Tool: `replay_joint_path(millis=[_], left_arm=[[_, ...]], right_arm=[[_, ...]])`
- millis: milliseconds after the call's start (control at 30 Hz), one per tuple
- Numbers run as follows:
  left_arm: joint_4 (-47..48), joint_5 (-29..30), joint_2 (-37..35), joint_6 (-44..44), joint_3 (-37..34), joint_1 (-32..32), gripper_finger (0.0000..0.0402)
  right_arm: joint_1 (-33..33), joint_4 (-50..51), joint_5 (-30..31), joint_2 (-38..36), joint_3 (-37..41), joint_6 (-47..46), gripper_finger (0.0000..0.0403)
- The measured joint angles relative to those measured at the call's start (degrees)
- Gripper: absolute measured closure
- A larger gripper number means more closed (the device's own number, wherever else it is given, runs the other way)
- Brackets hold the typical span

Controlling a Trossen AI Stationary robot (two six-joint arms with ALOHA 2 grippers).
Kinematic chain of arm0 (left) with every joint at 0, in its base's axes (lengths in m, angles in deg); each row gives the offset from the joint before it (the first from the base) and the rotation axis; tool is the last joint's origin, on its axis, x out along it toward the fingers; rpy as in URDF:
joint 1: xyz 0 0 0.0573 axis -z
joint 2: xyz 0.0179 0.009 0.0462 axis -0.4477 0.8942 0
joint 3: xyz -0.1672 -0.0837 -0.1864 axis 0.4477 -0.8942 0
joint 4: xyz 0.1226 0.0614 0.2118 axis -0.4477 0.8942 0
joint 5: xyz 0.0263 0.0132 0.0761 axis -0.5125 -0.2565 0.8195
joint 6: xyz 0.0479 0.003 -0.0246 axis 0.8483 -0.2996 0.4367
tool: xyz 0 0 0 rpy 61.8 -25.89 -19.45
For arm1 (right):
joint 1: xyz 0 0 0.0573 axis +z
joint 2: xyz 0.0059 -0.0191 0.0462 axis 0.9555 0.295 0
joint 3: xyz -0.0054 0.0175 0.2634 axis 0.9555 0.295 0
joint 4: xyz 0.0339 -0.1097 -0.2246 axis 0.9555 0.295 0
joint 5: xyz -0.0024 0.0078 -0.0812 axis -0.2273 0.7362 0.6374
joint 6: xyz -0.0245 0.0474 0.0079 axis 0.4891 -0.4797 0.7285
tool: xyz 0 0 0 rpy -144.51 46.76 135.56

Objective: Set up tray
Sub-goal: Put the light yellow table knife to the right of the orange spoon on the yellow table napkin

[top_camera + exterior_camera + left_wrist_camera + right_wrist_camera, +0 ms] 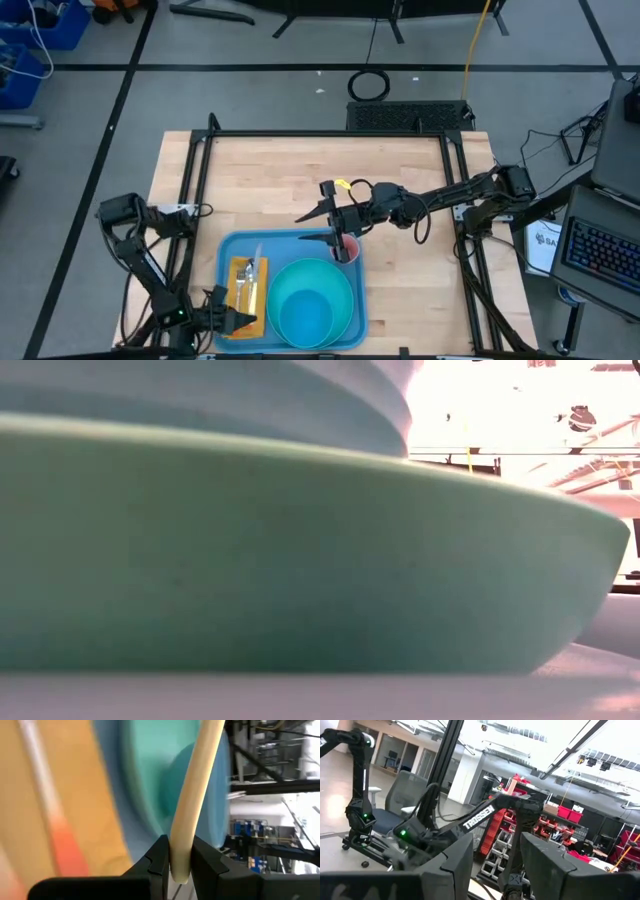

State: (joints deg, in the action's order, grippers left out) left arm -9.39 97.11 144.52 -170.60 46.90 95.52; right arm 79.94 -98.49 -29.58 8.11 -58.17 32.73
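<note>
Left gripper, lower left, pinched shut on a cream utensil over the tray; right gripper part open, centre. Could slip and skew if released tilted.

- Tray: near rim just inside the high view's bottom edge; most of its floor hidden under dishes.
- Turquoise dish: fills the low view, blurred; left side cut off; hides nearly all the surface behind.
- Cream utensil: sharp in the left wrist view; upper end cut off, kind not tellable.
- Orange napkin: blurred, edges out of frame.
- Small red item: mostly hidden beneath the right hand; identity not tellable.
- Left hand: fingertips too small to make out from above.
</note>
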Motion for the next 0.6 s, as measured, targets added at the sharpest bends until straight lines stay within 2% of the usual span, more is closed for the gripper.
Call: replay_joint_path(millis=[267, 600], left_arm=[[0.32, -2.30, 6.80, -8.19, 3.14, -0.10, 0.0347], [2.80, -4.42, 7.18, -9.85, 4.18, -1.20, 0.0347]], right_arm=[[0.02, 0.21, -0.01, 0.00, 0.00, -0.02, 0.0248], [0.49, 0.75, -0.01, 0.00, 0.00, -0.04, 0.0248]])
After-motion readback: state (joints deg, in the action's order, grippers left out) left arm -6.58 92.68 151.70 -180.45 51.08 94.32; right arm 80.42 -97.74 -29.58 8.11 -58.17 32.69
